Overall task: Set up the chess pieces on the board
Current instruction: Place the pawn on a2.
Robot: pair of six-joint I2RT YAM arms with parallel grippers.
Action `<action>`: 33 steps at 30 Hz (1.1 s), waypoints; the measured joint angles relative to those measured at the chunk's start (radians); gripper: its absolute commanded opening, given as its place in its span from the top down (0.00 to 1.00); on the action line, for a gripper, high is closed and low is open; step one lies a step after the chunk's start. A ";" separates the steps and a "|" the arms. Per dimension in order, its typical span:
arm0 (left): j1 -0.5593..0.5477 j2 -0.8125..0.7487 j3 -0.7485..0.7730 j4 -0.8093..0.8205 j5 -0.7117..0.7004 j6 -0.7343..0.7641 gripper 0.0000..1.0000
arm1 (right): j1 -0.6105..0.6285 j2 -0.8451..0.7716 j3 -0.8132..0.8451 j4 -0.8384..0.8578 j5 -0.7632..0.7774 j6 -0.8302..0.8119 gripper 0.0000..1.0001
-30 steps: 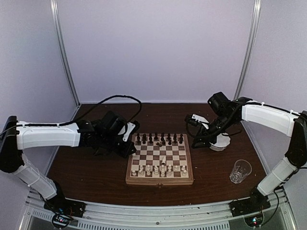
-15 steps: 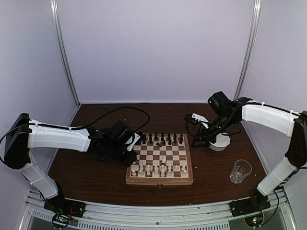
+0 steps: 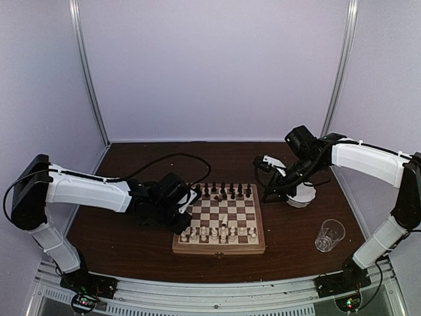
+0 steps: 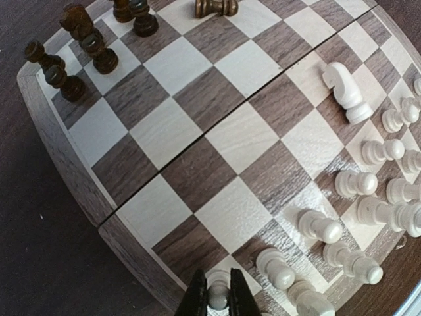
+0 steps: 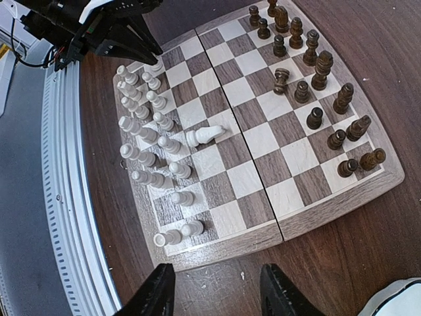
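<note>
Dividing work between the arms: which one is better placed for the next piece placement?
Left. The left gripper is shut on a small cream-white chess piece at the near left corner of the checked wooden board. The right gripper is open and empty, beyond the board's right edge.

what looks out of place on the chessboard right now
A cream-white knight lies toppled on its side near the middle of the square wooden checkered board, away from the white rows. A dark brown piece by the far rows also seems to lie flat.
</note>
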 measured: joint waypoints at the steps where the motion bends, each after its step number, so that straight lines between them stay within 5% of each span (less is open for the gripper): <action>1: -0.001 0.001 0.000 0.003 0.000 -0.001 0.97 | 0.000 0.000 0.000 0.000 0.000 0.000 0.53; 33: -0.026 -0.019 -0.028 0.012 -0.048 -0.040 0.97 | 0.001 0.039 0.030 -0.002 -0.023 0.003 0.52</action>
